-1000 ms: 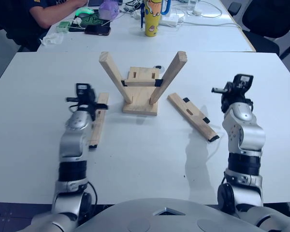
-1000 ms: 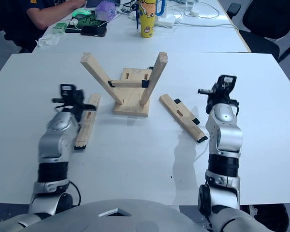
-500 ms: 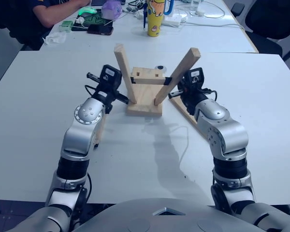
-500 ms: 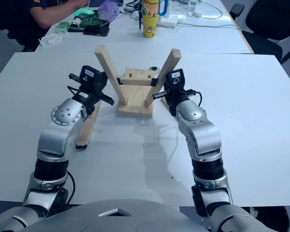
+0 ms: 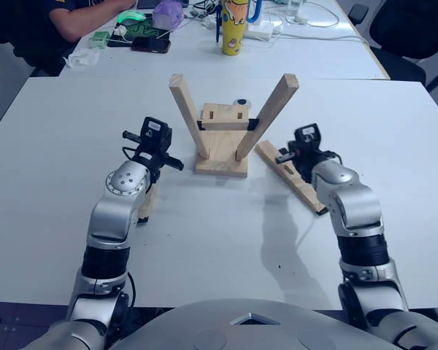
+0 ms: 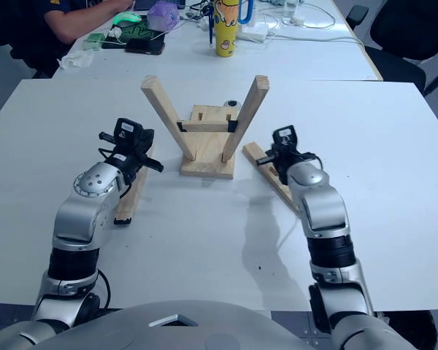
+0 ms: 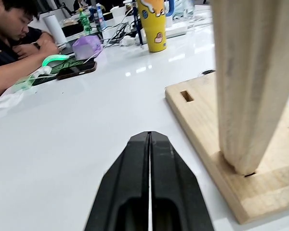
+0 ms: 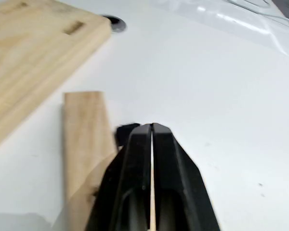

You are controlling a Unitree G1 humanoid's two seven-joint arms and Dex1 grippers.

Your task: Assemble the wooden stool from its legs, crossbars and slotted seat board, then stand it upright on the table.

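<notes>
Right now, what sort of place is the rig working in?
Likely an office or lab workroom: a far desk cluttered with a phone and a yellow tumbler, with a black office chair beside it.

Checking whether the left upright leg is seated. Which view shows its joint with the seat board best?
Left wrist view: the leg meets the seat board close up, slot edge visible. Both eye views show it small and distant; the right wrist view catches a corner of the board.

on the far table stand a yellow tumbler [image 5: 231, 33], a purple faceted object [image 5: 168, 13], a black phone [image 5: 152, 45] and white cables [image 5: 310, 18]; a black chair [image 5: 416, 29] far right.
</notes>
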